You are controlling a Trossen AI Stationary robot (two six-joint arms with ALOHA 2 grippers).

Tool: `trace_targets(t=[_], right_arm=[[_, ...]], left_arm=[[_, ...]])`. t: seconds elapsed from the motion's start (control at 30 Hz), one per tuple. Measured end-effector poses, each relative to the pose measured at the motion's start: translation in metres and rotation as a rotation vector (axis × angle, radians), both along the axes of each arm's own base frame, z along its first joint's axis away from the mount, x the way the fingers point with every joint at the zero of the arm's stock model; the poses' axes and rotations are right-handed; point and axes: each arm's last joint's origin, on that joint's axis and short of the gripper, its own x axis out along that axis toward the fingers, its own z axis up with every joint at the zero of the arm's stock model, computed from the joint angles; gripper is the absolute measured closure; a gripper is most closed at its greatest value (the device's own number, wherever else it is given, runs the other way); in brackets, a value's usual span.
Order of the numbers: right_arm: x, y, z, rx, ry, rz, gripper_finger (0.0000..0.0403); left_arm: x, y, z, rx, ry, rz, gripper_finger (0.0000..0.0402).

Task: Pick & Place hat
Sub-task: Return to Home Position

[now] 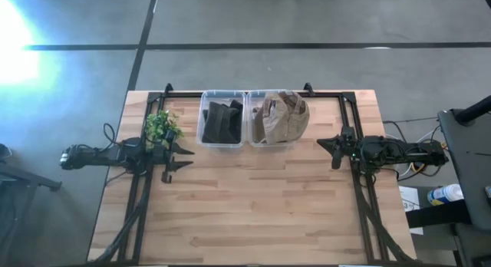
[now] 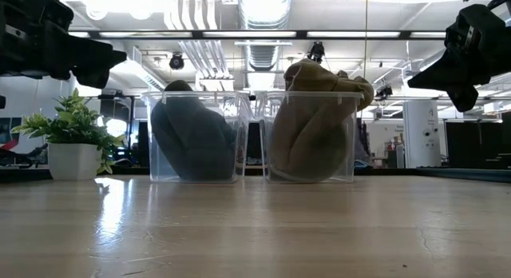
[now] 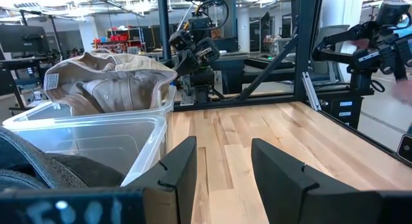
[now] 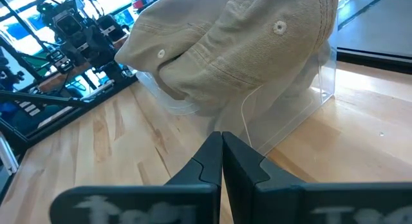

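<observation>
left gripper (image 3: 223, 150) splayed, right gripper (image 4: 222, 137) pinched, both empty; tan caps (image 2: 319, 78) overtop right bin (image 2: 349, 150), a bump unlikely to spill them

grey concrete floor (image 1: 307, 21), white ceiling ducts (image 2: 192, 54), strip lights (image 2: 263, 34), corner glare (image 1: 11, 52)

Bright, harsh glare on floor (image 1: 15, 56)

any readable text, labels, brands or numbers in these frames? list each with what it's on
No text can be read in any view.
White lettering on the body of the left gripper: too blurred to read.
White lettering on the body of the right gripper: too blurred to read.
Label on the bottle beside the table: too small to read.
</observation>
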Motion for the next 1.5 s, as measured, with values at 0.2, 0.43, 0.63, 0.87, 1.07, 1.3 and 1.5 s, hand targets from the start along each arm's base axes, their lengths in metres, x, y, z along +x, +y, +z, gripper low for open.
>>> trace_targets(t=[0.2,0.43,0.63,0.87,1.07,1.3,1.5], right_arm=[[0.000,0.000,-0.001,-0.007,0.009,0.002,0.0394],[0.002,0.000,0.005,-0.065,-0.089,0.032,0.0394],[0.012,0.003,0.002,-0.410,-0.180,0.212,0.0394],[0.017,0.009,-0.006,-0.517,-0.281,0.367,0.0394],[0.017,0.009,-0.009,-0.508,-0.255,0.375,0.0394],[0.017,0.009,-0.011,-0.452,-0.247,0.377,0.0394],[0.018,0.009,-0.011,-0.460,-0.239,0.378,0.0394]], left_arm=[[0.000,0.000,0.000,0.000,0.000,0.000,0.0260],[0.000,0.000,0.000,0.000,0.000,0.000,0.0260],[0.000,0.000,0.000,0.000,0.003,0.000,0.0260],[0.000,0.000,0.000,0.000,0.003,-0.001,0.0260],[0.000,0.000,0.000,0.000,0.003,-0.001,0.0260],[0.000,0.000,0.000,0.000,0.003,-0.001,0.0260],[0.000,0.000,0.000,0.000,0.003,-0.001,0.0260]])
